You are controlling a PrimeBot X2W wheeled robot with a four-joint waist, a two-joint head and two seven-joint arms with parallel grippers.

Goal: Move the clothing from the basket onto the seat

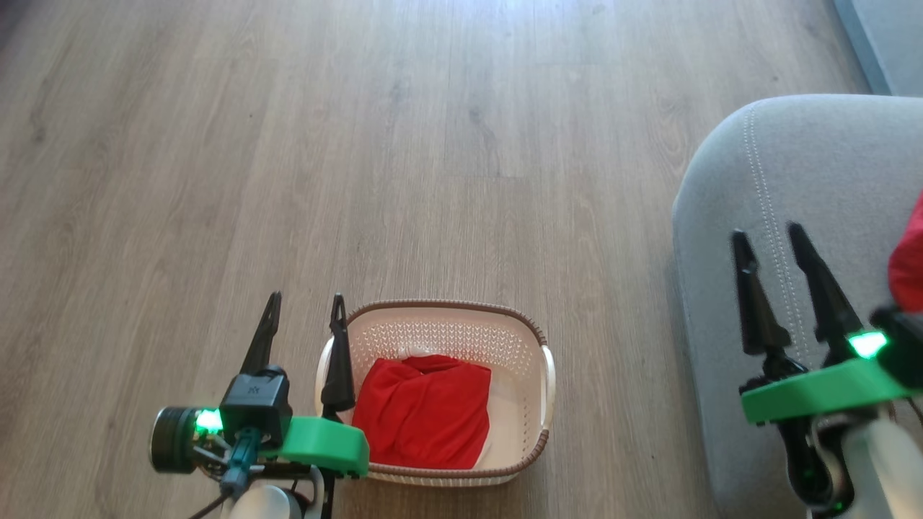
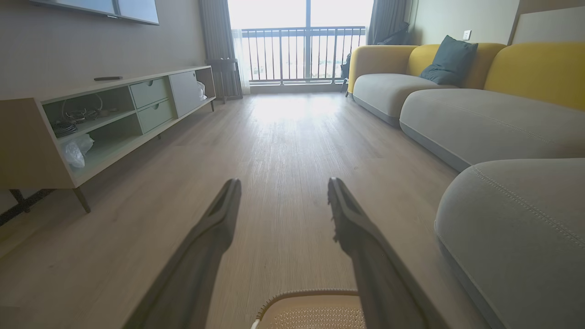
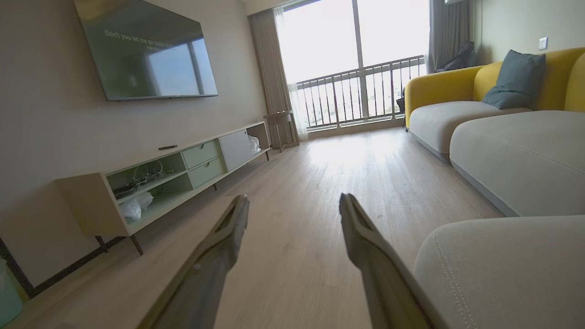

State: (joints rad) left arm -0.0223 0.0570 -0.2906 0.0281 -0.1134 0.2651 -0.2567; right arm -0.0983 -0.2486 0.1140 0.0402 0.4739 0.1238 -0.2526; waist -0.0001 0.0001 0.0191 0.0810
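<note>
A bright red garment (image 1: 424, 411) lies crumpled in the cream basket (image 1: 530, 404) on the wooden floor, near the bottom middle of the head view. My left gripper (image 1: 306, 303) stands open over the basket's left side, empty; its fingers (image 2: 215, 228) point across the floor and the basket's rim (image 2: 306, 294) peeks in below. A second red garment (image 1: 910, 263) rests on the grey seat (image 1: 807, 173) at the right edge. My right gripper (image 1: 766, 238) hangs open and empty above the seat's corner (image 3: 502, 269), left of that garment.
A long low TV cabinet (image 2: 91, 123) lines the left wall under a wall screen (image 3: 146, 50). Further sofa sections (image 2: 484, 123) with yellow backs and a dark cushion (image 2: 450, 59) run along the right. Wooden floor (image 1: 360, 144) stretches toward a balcony window.
</note>
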